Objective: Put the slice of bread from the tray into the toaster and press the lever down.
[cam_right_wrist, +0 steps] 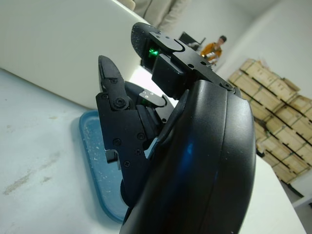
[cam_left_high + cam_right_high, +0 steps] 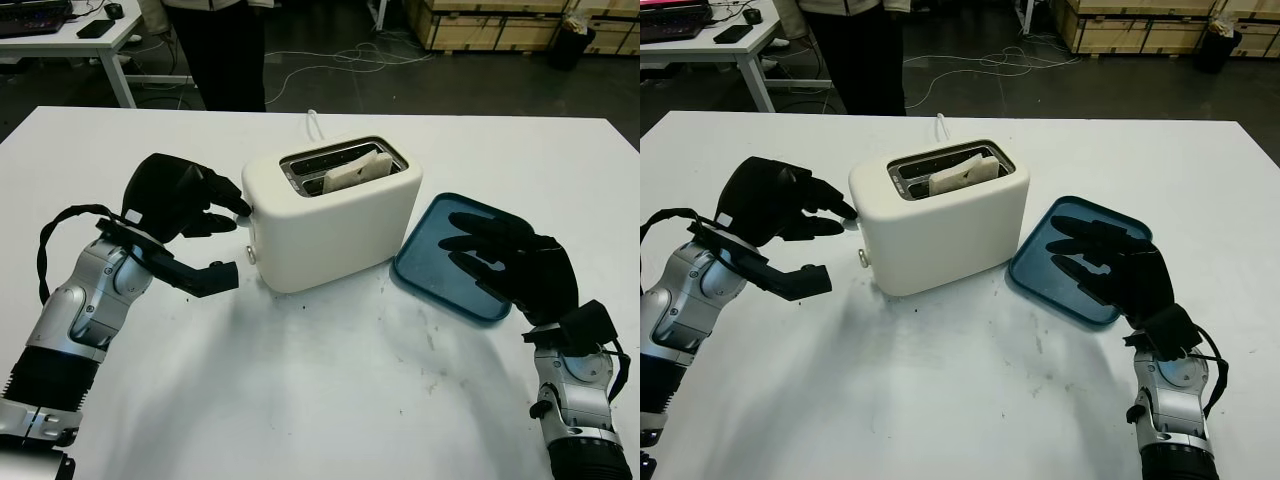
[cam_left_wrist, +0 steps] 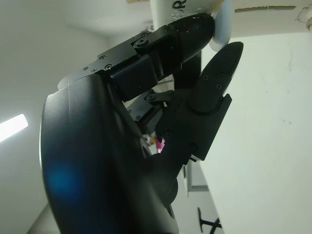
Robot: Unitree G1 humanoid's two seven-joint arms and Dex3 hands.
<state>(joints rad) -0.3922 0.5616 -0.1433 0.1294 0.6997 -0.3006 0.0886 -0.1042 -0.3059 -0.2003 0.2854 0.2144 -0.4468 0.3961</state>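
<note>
The wide white bench (image 2: 320, 400) carries a cream, round-cornered plastic toaster (image 2: 335, 225) that sits loose on it, and that is the worry: the left robot hand (image 2: 185, 200) is at the toaster's end wall with a fingertip on the small pale lever knob (image 2: 243, 211), and if the push comes sideways rather than straight down, I'd expect the whole toaster to skid or twist toward the tray instead of latching. A fingertip could also roll off so small a knob. The shallow blue plastic tray (image 2: 440, 260) lies just beside the toaster, with the right robot hand (image 2: 510, 265) open above it, holding nothing. The pale slice of bread (image 2: 352, 172) stands in a slot, its top edge still proud of the rim, leaning slightly.
</note>
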